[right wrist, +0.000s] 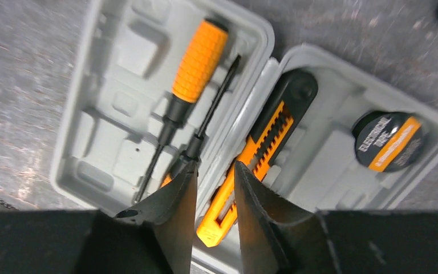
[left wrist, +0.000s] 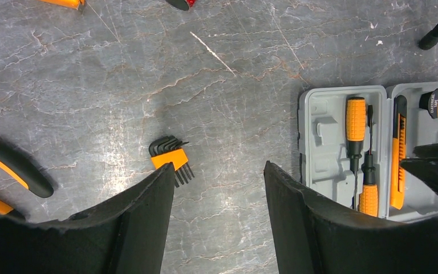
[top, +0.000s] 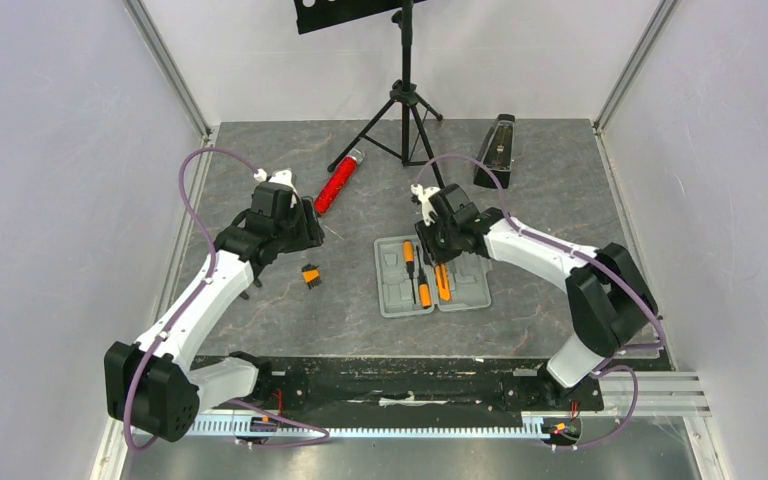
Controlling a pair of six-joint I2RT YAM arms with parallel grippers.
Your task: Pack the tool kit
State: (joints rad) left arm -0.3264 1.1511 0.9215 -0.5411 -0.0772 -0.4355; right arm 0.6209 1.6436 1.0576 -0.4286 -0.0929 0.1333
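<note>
Tool kit case [top: 400,300] lies opened flat on the grey marbled surface [top: 260,330], near the middle and toward my right arm's side. Both halves face up.

Contents, as seen:
- One half holds a large screwdriver [right wrist: 199,54] with a ribbed orange handle, seated in its recess.
- A smaller screwdriver [right wrist: 217,97] lies beside it along the hinge, its thin black shaft pointing the opposite way. Several recesses in this half are bare.
- The other half holds an orange-and-black knife [right wrist: 262,142] lying lengthwise next to the hinge.
- A round black tape measure with an orange band sits in the corner recess.

Outside the case:
- A hex key set [left wrist: 171,157] in an orange holder lies on the surface, between my left arm and the case and apart from both.
- Pliers handles [left wrist: 11,171], orange and black, show at the edge of the left wrist view. Their head is out of sight.
- A red glittery cylinder [top: 338,185], a black metronome [top: 497,150] and a tripod stand [top: 405,110] sit toward the far side.

My right claw [right wrist: 215,166] hangs low over the case at the hinge line. Its fingers are parted by a narrow gap with nothing between them, and the small screwdriver's handle sits just beside one finger.

My left claw [left wrist: 218,171] is released, fingers wide apart over bare surface, with the hex key set near one finger. It grasps nothing.
</note>
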